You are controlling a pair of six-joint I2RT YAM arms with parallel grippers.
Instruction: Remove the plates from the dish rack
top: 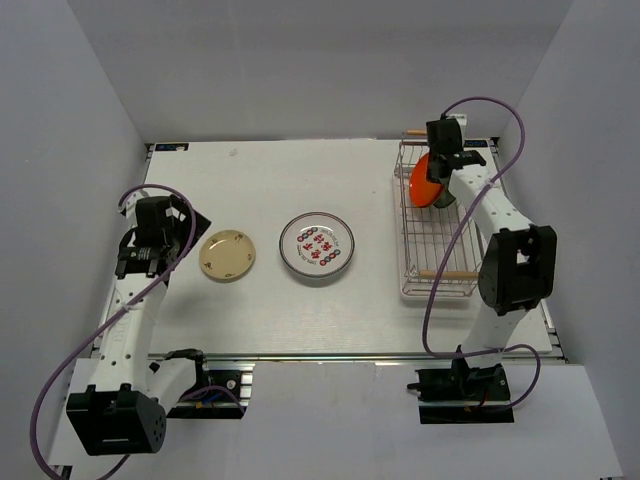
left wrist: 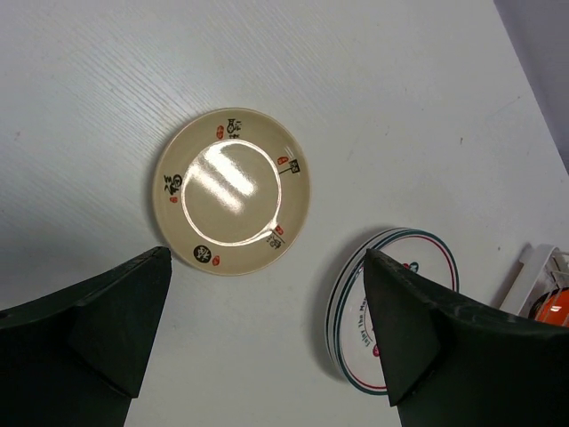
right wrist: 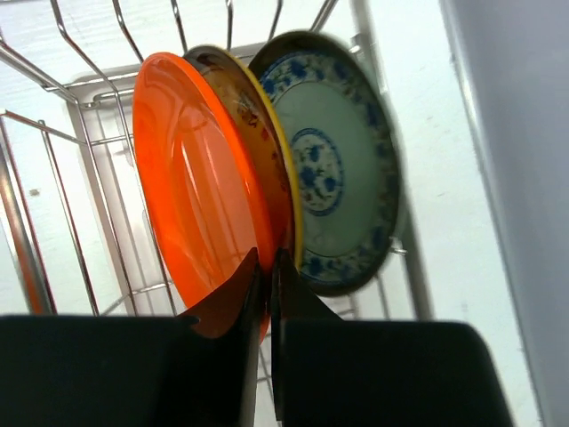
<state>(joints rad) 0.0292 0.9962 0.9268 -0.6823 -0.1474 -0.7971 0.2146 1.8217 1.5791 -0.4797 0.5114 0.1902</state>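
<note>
Jaws of the right gripper (right wrist: 268, 258) stand narrow, pinched on the upper rim of the orange plate (right wrist: 196, 178), one finger on its face and the other behind it. I find that plate upright on edge in the dish rack (top: 445, 272), at the rack's top end, upper right of the overhead frame. Two more stand behind it in the right wrist view: a yellow-rimmed plate (right wrist: 267, 151) close against it, then a pale green plate (right wrist: 333, 169) with blue pattern. Jaws of the left gripper (left wrist: 267, 256) stand wide and hold nothing, above the table (top: 300, 180). A cream plate (top: 228, 254) lies flat left of centre. A white plate (top: 316, 245) with red marks lies flat at centre, near the cream one but not touching it
</note>
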